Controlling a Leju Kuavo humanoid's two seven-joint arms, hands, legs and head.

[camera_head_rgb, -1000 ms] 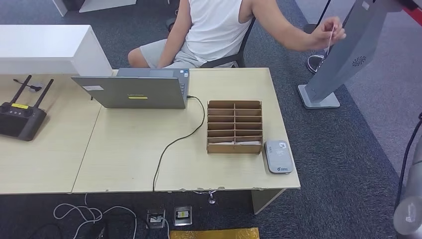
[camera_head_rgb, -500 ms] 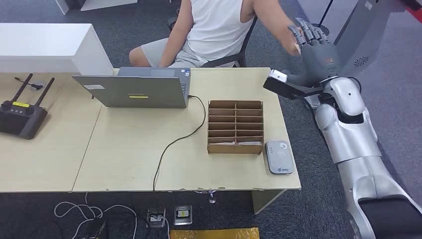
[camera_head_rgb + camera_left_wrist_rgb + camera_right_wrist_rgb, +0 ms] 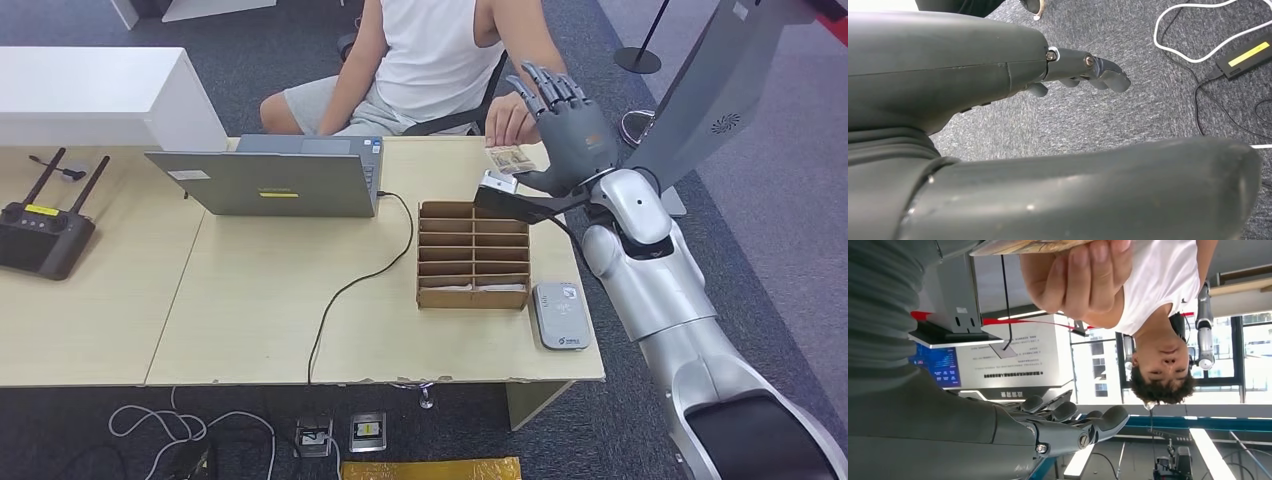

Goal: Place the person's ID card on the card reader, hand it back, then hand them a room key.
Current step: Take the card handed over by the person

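Note:
A seated person in a white top holds an ID card (image 3: 513,158) in one hand (image 3: 508,124), low over the table's far right edge. My right hand (image 3: 566,128) is raised just to the right of that card, fingers spread and holding nothing. In the right wrist view the person's hand (image 3: 1078,275) pinches the card (image 3: 1023,246) beyond my fingers (image 3: 1073,425). The grey card reader (image 3: 560,314) lies near the front right corner of the table. A wooden slotted box (image 3: 472,255) beside it has white cards in its front row. My left hand (image 3: 998,75) hangs over the carpet, holding nothing.
A grey laptop (image 3: 270,182) stands at the back of the table, its black cable (image 3: 345,290) running to the front edge. A black antenna unit (image 3: 40,235) sits far left, near a white counter (image 3: 100,95). A grey kiosk stand (image 3: 700,90) rises at the right.
My right arm came forward into view and swung left to the table's far right corner. The person's hand moved from the kiosk down to the table edge with the card.

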